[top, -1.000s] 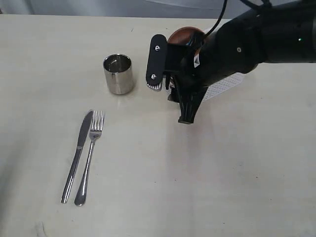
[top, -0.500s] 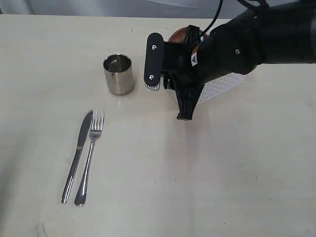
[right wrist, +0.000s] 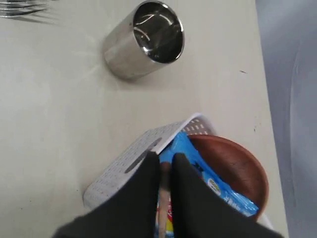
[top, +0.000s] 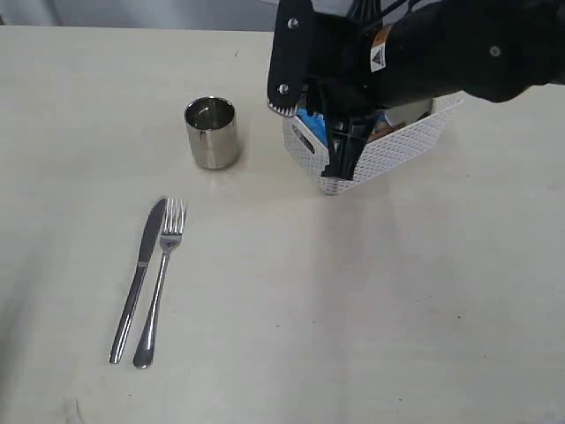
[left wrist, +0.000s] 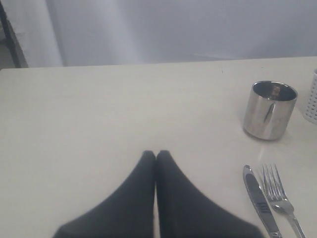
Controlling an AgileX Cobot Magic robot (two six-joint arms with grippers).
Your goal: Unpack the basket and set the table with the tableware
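Observation:
The white basket (top: pixel 388 155) stands on the table (top: pixel 353 309) at the back right, and my right arm (top: pixel 424 53) hangs over it. In the right wrist view my right gripper (right wrist: pixel 165 157) is inside the basket (right wrist: pixel 124 171), shut on a thin brown chopstick (right wrist: pixel 163 210). Beside it lie a blue chip bag (right wrist: pixel 208 181) and the reddish-brown plate (right wrist: pixel 233 163). The steel cup (top: pixel 212 132) stands left of the basket. A knife (top: pixel 139 278) and a fork (top: pixel 161 283) lie side by side nearer the front. My left gripper (left wrist: pixel 156 153) is shut and empty, well above bare table.
In the left wrist view the cup (left wrist: pixel 270 110), knife (left wrist: pixel 257 198) and fork (left wrist: pixel 280 198) sit off to one side of the left gripper, with a sliver of basket (left wrist: pixel 312 99) at the frame's edge. A grey wall runs behind the table's far edge.
My right arm has moved up, uncovering the basket. Its jaws have closed from wide open to a narrow grip. Cup, knife and fork have not moved.

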